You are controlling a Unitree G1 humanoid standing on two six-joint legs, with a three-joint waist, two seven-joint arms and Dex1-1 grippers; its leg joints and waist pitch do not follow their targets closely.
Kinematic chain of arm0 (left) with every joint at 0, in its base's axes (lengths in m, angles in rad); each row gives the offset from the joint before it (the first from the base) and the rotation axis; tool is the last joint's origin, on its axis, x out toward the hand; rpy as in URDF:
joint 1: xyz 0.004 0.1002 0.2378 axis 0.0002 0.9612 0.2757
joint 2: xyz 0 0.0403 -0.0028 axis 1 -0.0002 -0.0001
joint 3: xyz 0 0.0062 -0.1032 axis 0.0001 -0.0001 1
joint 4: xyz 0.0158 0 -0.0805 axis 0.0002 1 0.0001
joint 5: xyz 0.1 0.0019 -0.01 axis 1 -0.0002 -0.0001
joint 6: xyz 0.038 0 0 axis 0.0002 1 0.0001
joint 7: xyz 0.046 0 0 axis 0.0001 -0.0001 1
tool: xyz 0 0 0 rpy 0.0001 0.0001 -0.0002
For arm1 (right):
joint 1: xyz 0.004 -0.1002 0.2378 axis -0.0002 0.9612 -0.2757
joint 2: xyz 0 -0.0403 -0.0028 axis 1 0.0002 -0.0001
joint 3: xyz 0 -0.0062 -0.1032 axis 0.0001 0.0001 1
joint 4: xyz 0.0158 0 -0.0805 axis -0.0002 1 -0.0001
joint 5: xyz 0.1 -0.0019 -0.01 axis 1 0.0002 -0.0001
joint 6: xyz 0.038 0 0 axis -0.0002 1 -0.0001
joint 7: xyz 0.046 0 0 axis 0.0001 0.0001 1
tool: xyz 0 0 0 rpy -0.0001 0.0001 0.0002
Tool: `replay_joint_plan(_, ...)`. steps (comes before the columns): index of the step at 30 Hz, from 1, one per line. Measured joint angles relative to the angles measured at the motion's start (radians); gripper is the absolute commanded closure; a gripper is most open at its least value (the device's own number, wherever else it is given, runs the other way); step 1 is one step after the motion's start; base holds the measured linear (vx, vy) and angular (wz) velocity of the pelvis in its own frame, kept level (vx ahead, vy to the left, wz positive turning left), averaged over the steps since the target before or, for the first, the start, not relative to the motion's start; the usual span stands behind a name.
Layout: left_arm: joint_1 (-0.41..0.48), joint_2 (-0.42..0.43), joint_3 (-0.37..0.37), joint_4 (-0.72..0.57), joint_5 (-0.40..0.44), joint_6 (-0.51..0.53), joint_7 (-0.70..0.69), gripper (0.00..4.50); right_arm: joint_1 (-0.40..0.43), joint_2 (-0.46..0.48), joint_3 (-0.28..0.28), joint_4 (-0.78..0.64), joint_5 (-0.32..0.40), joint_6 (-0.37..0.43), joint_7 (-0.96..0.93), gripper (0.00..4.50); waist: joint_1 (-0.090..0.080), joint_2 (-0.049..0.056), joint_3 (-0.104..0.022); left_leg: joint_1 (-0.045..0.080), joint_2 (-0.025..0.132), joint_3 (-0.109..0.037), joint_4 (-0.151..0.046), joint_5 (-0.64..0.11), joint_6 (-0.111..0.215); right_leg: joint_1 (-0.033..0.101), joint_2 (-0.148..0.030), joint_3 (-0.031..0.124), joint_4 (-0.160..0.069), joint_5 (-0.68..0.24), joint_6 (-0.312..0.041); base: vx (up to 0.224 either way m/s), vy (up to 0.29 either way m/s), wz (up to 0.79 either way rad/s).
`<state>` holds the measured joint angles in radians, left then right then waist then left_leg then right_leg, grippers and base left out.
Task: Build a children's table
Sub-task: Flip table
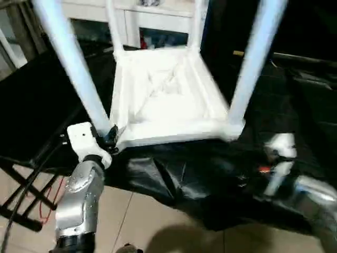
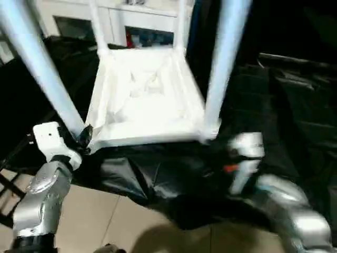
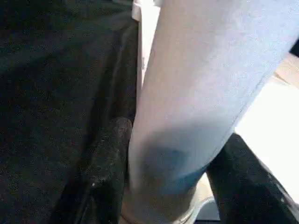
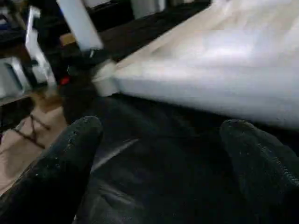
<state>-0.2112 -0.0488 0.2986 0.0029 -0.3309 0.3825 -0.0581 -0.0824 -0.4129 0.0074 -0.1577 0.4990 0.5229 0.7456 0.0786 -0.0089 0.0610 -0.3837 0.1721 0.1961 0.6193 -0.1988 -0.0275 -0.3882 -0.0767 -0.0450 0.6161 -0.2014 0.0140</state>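
Note:
The white tabletop (image 1: pixel 163 95) lies upside down on a black cloth, ribbed underside up. Its legs stand up from the corner sockets: near-left leg (image 1: pixel 73 63), near-right leg (image 1: pixel 253 63) and two far ones (image 1: pixel 113 26). My left gripper (image 1: pixel 108 138) is shut on the near-left leg just above its socket. In the left wrist view that leg (image 3: pixel 201 93) sits between the black fingers (image 3: pixel 110 154). My right gripper (image 4: pixel 161 140) is open and holds nothing. It hovers over the cloth, a little in front of the tabletop's near edge (image 4: pixel 201 88).
Black cloth (image 1: pixel 174 179) covers the work surface and hangs over its front edge. A white cabinet with glass doors (image 1: pixel 152 21) stands behind. Tiled floor (image 1: pixel 137 221) lies below, with a black stand and cables (image 1: pixel 21 195) at the left.

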Motion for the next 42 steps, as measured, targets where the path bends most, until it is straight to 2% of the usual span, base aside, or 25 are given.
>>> replay_joint_plan(3,-0.013,-0.031,0.017,0.000,-0.113,0.034,0.006,2.31,-0.055,0.051,0.040,0.070,-0.055,0.046,-0.073,0.00,0.003,-0.009,0.004,-0.003,0.000,0.000,0.000,0.000,0.000,-0.002,0.000,0.000,0.000,0.000,0.000,0.000,0.000,0.00)
replay_joint_plan(5,-0.014,-0.032,0.024,-0.005,-0.143,0.042,0.004,2.33,-0.061,0.052,0.042,0.089,-0.061,0.066,-0.089,0.00,0.008,-0.016,0.005,-0.004,0.000,0.000,0.000,0.001,0.000,-0.002,0.000,0.000,0.000,0.000,0.000,0.000,0.000,0.00)
replay_joint_plan(7,-0.010,-0.033,0.037,-0.027,-0.144,0.056,0.004,2.36,-0.068,0.059,0.043,0.091,-0.053,0.084,-0.096,0.00,0.010,-0.022,0.004,-0.005,0.000,0.000,0.000,0.001,0.001,-0.001,0.000,0.000,-0.003,0.002,-0.003,0.000,0.000,0.00)
replay_joint_plan(9,-0.009,-0.033,0.037,-0.047,-0.130,0.073,0.007,2.37,-0.082,0.082,0.044,0.091,-0.031,0.091,-0.114,0.00,0.011,-0.023,0.004,-0.007,0.000,0.001,0.000,0.001,0.002,-0.002,0.000,0.000,-0.005,0.002,-0.003,0.000,0.000,0.00)
replay_joint_plan(12,-0.003,-0.032,0.035,-0.072,-0.116,0.088,0.014,2.37,-0.143,0.192,0.021,0.140,0.005,0.095,-0.159,0.00,0.009,-0.023,0.004,-0.011,0.000,0.002,0.000,0.003,0.006,-0.008,0.000,0.001,-0.003,0.002,-0.003,0.000,0.000,0.00)
replay_joint_plan(14,-0.004,-0.031,0.024,-0.075,-0.116,0.096,0.015,2.37,-0.162,0.222,0.020,0.150,0.023,0.095,-0.161,0.00,0.016,-0.023,0.004,-0.013,0.001,0.002,0.000,0.005,0.008,-0.010,0.000,0.000,-0.002,0.002,-0.003,0.000,0.000,0.00)
replay_joint_plan(19,-0.001,-0.030,0.012,-0.084,-0.122,0.115,0.023,2.37,-0.244,0.331,-0.060,0.245,0.116,0.109,-0.204,0.00,0.015,-0.023,0.004,-0.013,0.001,0.003,0.000,0.004,0.004,-0.010,0.000,0.001,-0.001,0.003,-0.005,0.000,0.000,0.00)
replay_joint_plan(23,0.000,-0.030,0.009,-0.089,-0.122,0.127,0.023,2.37,-0.305,0.378,-0.121,0.340,0.150,0.108,-0.257,0.00,0.016,-0.024,0.004,-0.013,0.001,0.003,0.000,0.006,0.004,-0.010,0.000,0.001,0.000,0.004,-0.006,0.000,0.000,0.00)
replay_joint_plan(29,0.015,-0.027,-0.004,-0.116,-0.121,0.141,0.024,2.37,-0.389,0.445,-0.203,0.458,0.215,0.097,-0.278,0.00,0.013,-0.034,0.004,-0.013,0.001,0.003,0.000,0.006,0.003,-0.012,0.000,0.000,0.001,0.004,-0.005,0.000,0.000,0.00)
replay_joint_plan(33,0.021,-0.025,-0.028,-0.128,-0.121,0.152,0.024,2.37,-0.466,0.472,-0.248,0.572,0.227,0.065,-0.307,0.00,0.020,-0.047,0.002,-0.013,0.001,0.004,0.000,0.007,0.002,-0.011,-0.001,0.000,0.001,0.004,-0.005,0.000,0.000,0.00)
replay_joint_plan(37,0.023,-0.024,-0.052,-0.139,-0.110,0.168,0.024,2.37,-0.515,0.494,-0.277,0.668,0.229,0.029,-0.328,0.00,0.025,-0.051,0.003,-0.013,0.001,0.005,0.000,0.008,0.001,-0.011,-0.001,0.000,0.001,0.005,-0.005,0.000,0.000,0.00)
replay_joint_plan(42,0.027,-0.022,-0.091,-0.149,-0.099,0.185,0.024,2.37,-0.586,0.501,-0.335,0.781,0.238,-0.024,-0.368,0.00,0.019,-0.055,0.004,-0.012,0.001,0.005,0.000,0.009,0.000,-0.012,-0.001,0.001,0.003,0.006,-0.005,0.000,0.000,0.00)
